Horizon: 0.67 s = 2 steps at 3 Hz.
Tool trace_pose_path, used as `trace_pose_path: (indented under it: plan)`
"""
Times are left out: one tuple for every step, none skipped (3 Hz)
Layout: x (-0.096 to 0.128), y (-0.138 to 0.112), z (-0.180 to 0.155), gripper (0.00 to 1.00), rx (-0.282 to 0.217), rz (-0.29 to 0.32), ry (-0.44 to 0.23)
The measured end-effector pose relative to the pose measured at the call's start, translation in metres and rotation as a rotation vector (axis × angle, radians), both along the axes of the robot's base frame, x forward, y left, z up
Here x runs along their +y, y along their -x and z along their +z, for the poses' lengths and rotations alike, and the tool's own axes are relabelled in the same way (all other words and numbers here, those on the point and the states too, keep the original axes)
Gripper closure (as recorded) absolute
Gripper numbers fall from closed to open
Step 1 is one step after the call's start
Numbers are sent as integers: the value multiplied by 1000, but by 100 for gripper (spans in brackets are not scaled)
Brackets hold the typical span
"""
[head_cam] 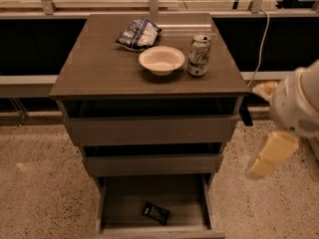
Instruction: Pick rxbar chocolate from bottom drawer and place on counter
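Observation:
The rxbar chocolate [156, 213] is a small black wrapped bar. It lies flat on the floor of the open bottom drawer [119, 203], midway between left and right and near the front. The counter [99, 66] is the grey-brown top of the cabinet. My arm [295, 106] shows as a white and cream shape at the right edge, beside the cabinet at the height of the upper drawers. My gripper is in view near that edge, and nothing of mine touches the bar.
On the counter stand a white bowl [161, 59], a soda can [199, 55] to its right and a blue-and-white chip bag [138, 33] behind. The top two drawers [149, 129] are slightly pulled out. A dark piece [245, 116] sticks out at the cabinet's right side. Speckled floor lies all around.

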State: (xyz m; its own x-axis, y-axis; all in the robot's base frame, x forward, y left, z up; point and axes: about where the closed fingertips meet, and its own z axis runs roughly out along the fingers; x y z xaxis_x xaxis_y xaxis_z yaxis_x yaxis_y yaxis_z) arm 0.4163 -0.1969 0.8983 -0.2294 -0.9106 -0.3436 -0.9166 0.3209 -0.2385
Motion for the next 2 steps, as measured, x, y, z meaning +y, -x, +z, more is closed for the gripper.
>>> trace_pose_path:
  plan:
    - [-11,18,-29,0,7,-76,-65]
    - [-1,9,-33,0,28,-20,-78]
